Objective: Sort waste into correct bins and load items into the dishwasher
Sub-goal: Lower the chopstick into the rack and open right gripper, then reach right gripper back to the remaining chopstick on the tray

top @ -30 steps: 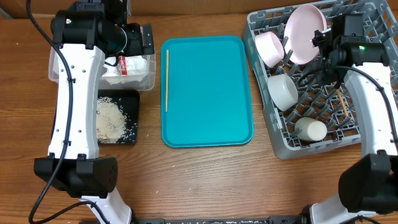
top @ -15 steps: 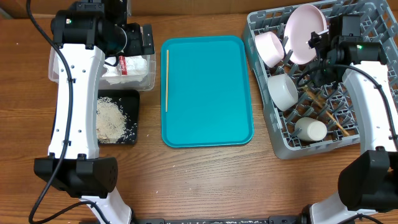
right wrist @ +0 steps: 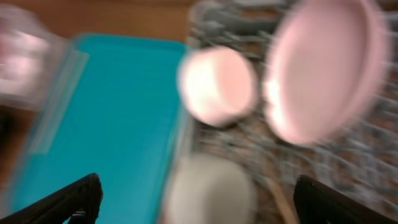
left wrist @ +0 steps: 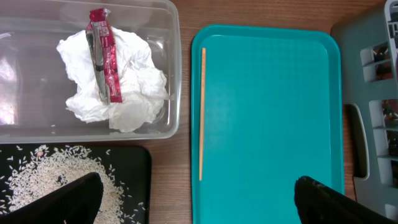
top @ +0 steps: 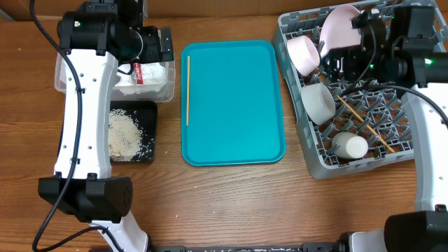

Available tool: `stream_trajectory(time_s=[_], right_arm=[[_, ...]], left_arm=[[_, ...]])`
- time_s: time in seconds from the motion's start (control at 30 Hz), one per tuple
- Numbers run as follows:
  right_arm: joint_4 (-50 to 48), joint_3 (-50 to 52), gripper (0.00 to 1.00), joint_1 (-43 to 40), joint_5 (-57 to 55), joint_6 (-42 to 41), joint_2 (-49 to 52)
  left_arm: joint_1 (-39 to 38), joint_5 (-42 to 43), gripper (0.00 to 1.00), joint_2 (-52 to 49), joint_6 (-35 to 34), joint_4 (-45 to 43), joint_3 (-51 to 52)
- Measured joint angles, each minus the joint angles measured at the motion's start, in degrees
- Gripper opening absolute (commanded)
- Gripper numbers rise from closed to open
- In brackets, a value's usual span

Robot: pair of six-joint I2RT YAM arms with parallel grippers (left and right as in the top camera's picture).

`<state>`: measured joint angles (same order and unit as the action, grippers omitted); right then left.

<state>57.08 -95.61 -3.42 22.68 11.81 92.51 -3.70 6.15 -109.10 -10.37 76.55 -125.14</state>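
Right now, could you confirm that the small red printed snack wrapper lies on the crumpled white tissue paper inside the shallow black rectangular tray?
Not quite: the red snack wrapper lies on the white tissue paper inside the clear plastic rectangular tub, as the left wrist view shows.

The overhead camera looks straight down from high, the flat teal rectangular plastic tray [top: 233, 101] centred, the square grey plastic dish rack [top: 313, 162] right of it. The left wrist camera also faces down, nearer, over the tray's left edge, sharing the tray and the clear plastic rectangular tub [left wrist: 25, 74] left of it. The right wrist view, blurred, looks down across the tray's right edge onto the rack.
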Motion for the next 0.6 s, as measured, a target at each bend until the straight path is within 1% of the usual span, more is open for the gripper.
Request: stream_trajectory(time_s=[0.07,0.1,0.13,0.2,0.33,0.43,0.5,0.6], right_arm=[[-2.2,0.0,1.0,0.1,6.7,-1.9,0.0],[-5.4,0.0,0.99,0.3,11.0,-4.8,0.3],[-6.6,0.0,0.98,0.5,12.3,-5.9,0.4],[-10.9,-0.1,0.98,2.2,14.3,-11.5,0.9],[-14.9,-0.1,0.98,10.5,6.6,-21.2,2.7],[-16.7,-0.1,0.93,18.8,-1.9,-28.1,5.8],[-18.1,-0.1,0.89,22.2,-5.6,-31.1,8.0],[-21.0,-0.1,0.88,26.4,-9.7,-35.3,12.7]], left_arm=[[0.0,0.0,1.0,0.0,0.0,0.0,0.0],[0.0,0.0,1.0,0.0,0.0,0.0,0.0],[0.0,0.0,1.0,0.0,0.0,0.0,0.0],[0.0,0.0,1.0,0.0,0.0,0.0,0.0],[0.0,0.0,1.0,0.0,0.0,0.0,0.0],[0.0,0.0,1.0,0.0,0.0,0.0,0.0],[0.0,0.0,1.0,0.0,0.0,0.0,0.0],[0.0,0.0,1.0,0.0,0.0,0.0,0.0]])
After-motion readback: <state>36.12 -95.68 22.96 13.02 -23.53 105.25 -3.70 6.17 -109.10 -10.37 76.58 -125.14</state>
